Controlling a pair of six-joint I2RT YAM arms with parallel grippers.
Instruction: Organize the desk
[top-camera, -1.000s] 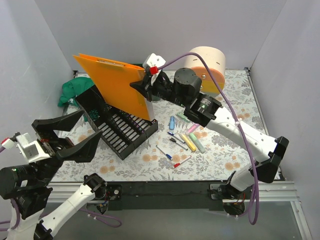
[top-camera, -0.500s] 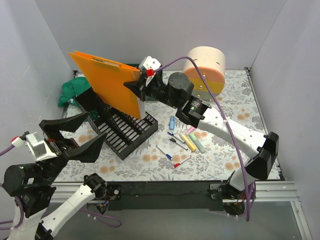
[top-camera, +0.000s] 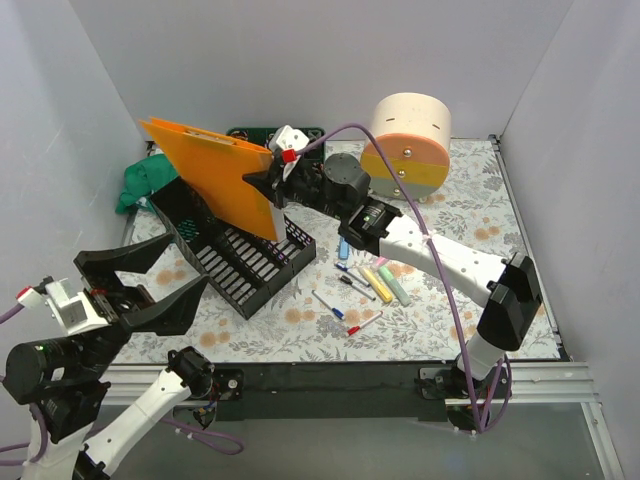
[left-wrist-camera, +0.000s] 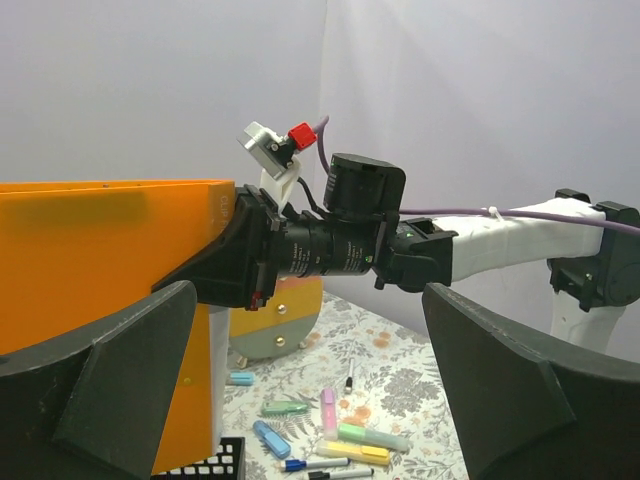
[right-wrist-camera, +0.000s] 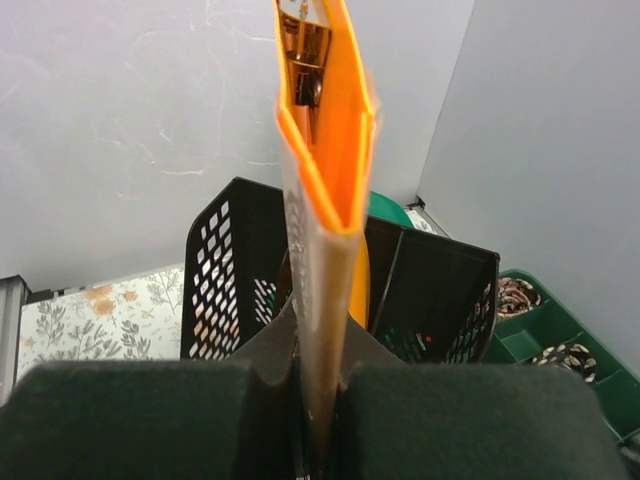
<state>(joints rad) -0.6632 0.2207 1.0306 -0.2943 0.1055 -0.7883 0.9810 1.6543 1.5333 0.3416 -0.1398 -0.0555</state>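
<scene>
- Desk (top-camera: 290, 335): floral-print top filling the floor of the white-walled enclosure. Its black front rail (top-camera: 330, 375) runs along the near edge, just ahead of the arm bases.
- Right gripper (top-camera: 262, 183): reaches across the desk toward the rear left, with its fingers pressed narrow on the edge of the orange folder (top-camera: 210, 170). The wrist view shows the pads pinching the folder's thin edge.
- Orange folder: held on edge and tilted, its top corner toward the left wall and its lower edge above the black mesh rack (top-camera: 245, 265). Whether that edge touches the rack cannot be told from these views.
- Black mesh rack: lies diagonally on the left half of the desk, with its near corner pointing at the front rail.
- Left gripper (top-camera: 192, 264): fingers spread wide and holding nothing. It hovers at the near-left corner, just beside the rack's near side.
- Pens and markers (top-camera: 370, 280): loose cluster at centre, directly beneath the right arm.
- Round box (top-camera: 405, 145): at the rear, right of the gripper.
- Green tray (right-wrist-camera: 560, 345): behind the rack, against the back wall.
- Open room: bare print lies between the pens and the right edge, and along the front rail.
</scene>
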